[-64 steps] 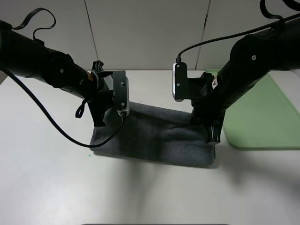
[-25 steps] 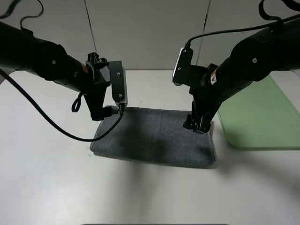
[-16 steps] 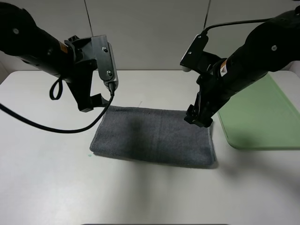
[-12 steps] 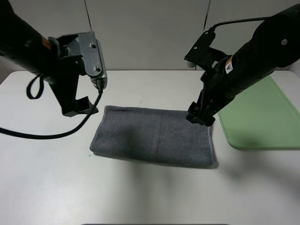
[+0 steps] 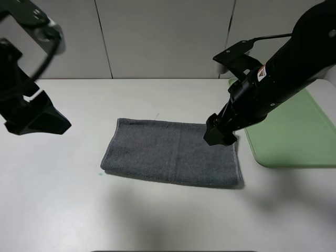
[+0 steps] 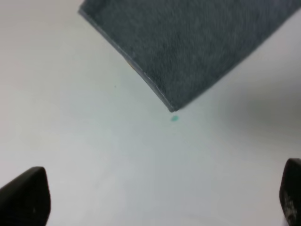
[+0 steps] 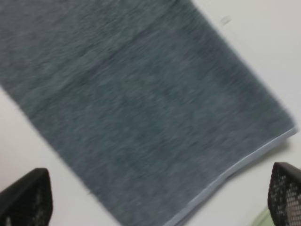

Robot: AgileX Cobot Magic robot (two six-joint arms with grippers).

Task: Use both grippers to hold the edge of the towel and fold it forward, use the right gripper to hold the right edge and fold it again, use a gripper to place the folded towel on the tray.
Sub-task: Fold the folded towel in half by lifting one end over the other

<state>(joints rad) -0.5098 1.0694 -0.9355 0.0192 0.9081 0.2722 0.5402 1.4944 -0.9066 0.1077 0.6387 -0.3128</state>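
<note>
**Work surface.** A white table (image 5: 157,215) carries everything in view.

**Tray.** The pale green tray (image 5: 294,131) lies flat on the right side of the table. Nothing rests on the part that shows.

**Towel.** The dark grey towel (image 5: 173,152) lies flat on the table at centre, folded into a long rectangle. It is off the tray. Its right end sits just beside the tray's left rim, with a narrow strip of table between them. A pale stitched hem (image 7: 235,167) runs along that right end.

**Right gripper.** The right gripper (image 5: 219,134) hangs over the towel's far right corner. The right wrist view shows its two black fingertips (image 7: 26,197) spread wide, with the towel, bare table and a bit of the tray's edge below and nothing between them.

**Left gripper.** The left gripper (image 5: 37,118) is at the far left, over bare table and well apart from the towel. The left wrist view shows its fingertips (image 6: 23,195) likewise spread wide and holding nothing.

**Mark.** A small teal speck (image 6: 174,118) sits on the table just beside the towel's near left corner.
</note>
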